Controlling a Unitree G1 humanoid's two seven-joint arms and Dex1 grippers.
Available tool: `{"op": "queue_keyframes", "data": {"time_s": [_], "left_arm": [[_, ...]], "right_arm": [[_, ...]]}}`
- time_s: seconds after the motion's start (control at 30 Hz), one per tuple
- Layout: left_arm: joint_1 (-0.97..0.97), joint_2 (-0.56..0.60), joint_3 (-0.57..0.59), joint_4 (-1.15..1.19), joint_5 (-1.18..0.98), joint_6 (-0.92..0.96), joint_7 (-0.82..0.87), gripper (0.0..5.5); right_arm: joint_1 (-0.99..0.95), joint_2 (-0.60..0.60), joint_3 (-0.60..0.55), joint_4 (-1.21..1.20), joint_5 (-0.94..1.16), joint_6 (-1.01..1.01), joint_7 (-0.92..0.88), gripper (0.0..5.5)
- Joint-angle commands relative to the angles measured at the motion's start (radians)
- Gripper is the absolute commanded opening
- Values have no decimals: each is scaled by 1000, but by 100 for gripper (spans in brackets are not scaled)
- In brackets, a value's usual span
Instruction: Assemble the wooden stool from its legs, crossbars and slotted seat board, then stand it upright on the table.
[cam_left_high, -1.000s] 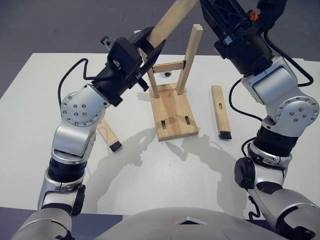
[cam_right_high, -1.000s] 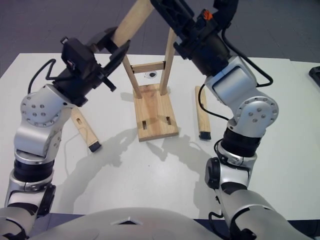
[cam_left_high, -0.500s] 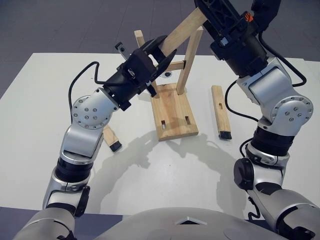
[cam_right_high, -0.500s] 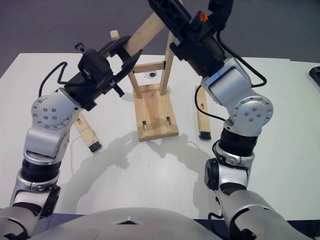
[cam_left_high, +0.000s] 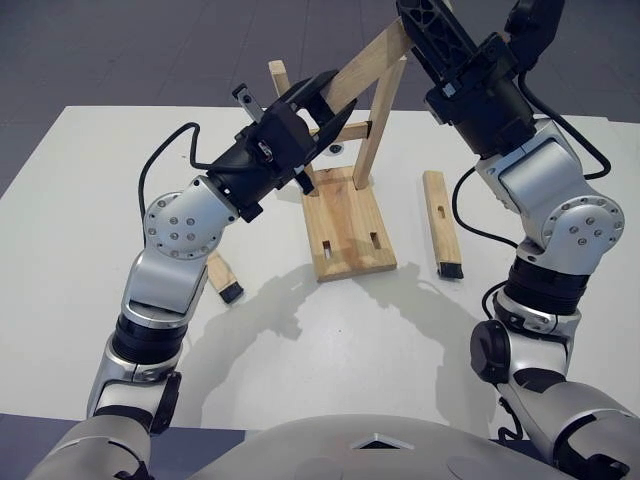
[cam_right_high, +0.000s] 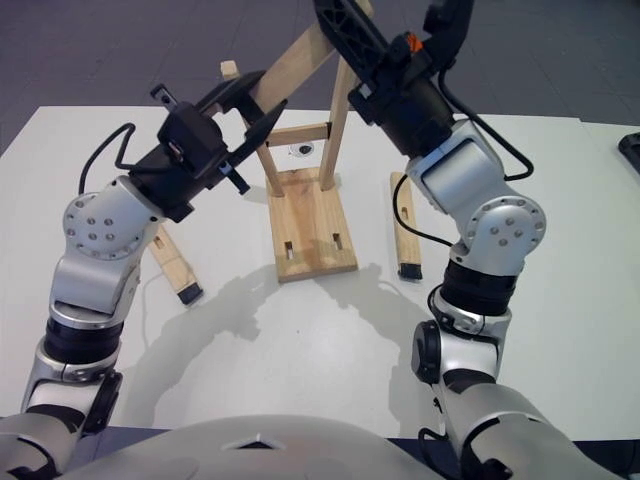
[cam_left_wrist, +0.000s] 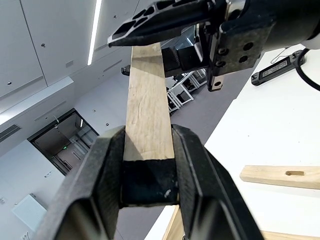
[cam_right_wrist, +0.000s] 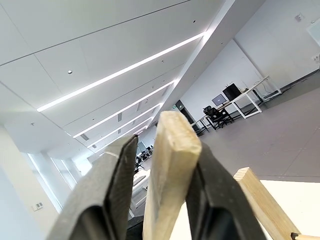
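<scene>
A white table (cam_left_high: 80, 200) is spreading across the scene, with dark grey floor (cam_left_high: 130, 50) showing beyond it at 12 o'clock. A small round mark (cam_right_high: 300, 150) is sitting on the tabletop toward 12 o'clock. A flat black device (cam_right_high: 632, 148) is lying out at 2 o'clock. Overhead, light strips (cam_right_wrist: 125, 70) are glowing; desks (cam_right_wrist: 245, 102) and a chair (cam_right_wrist: 217, 114) are standing in the room behind.

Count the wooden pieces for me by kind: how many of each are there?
Seat board: 1
Crossbar: 1
Leg bars: 5 (two standing in the board, one held leg bar in the air, two lying loose)
Total: 7
</scene>
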Motion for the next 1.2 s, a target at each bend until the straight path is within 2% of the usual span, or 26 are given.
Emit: {"op": "queue_keyframes", "data": {"time_s": [0.03, 0.1, 0.27, 0.3, 0.5, 0.67, 0.77, 0.9, 1.07, 1.2], "left_arm": [[-2, -6, -10, 28, 28, 13, -9, 131], [-6, -10, -10, 34, 32, 11, -8, 131], [-11, -22, -19, 43, 49, 10, -4, 131], [-9, -24, -19, 41, 49, 14, -4, 167], [-6, -80, 4, 42, -14, 85, 4, 258], [78, -81, 93, -18, -141, 193, -9, 338], [148, -92, 202, -21, -161, 235, 60, 391], [171, -169, 324, 25, -188, 276, 200, 455], [166, -249, 344, 57, -204, 289, 296, 539], [157, -285, 342, 85, -212, 284, 335, 540]], "right_arm": [[5, 4, 8, -10, 25, -2, 3, 87], [12, 7, 13, -12, 27, -3, 0, 59], [34, 6, 26, -30, 30, -8, -4, 53], [33, 5, 28, -30, 27, -10, -4, 53], [41, -33, 22, -13, -36, -24, -17, 42], [82, -144, -17, -1, -163, -25, -24, 42], [149, -273, -37, -35, -359, -80, 19, 42], [297, -387, 29, -70, -668, -197, 96, 42], [419, -297, -60, -22, -733, -206, 5, 42], [424, -148, -127, 21, -699, -243, -85, 42]]}}
